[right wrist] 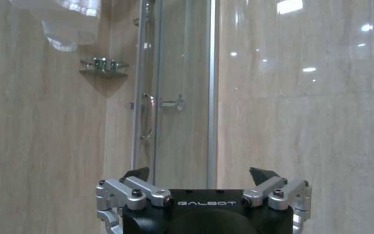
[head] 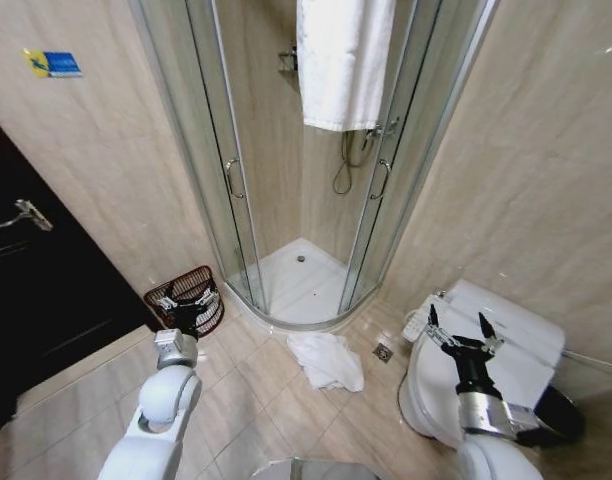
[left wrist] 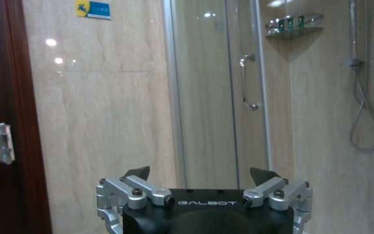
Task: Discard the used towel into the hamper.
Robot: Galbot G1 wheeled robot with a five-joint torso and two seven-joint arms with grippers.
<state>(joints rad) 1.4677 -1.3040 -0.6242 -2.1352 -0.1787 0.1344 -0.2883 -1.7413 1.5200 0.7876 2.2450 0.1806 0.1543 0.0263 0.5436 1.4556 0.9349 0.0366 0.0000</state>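
Tiled floor (head: 256,395), crumpled white towel (head: 327,360)

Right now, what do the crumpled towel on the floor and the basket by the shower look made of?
Crumpled white towel: soft cloth, likely terry, matte, lying in limp folds. Round dark reddish-brown hamper: open thin ribs, wire or woven rattan, can't tell which. Both claws, left and right, are open and empty.
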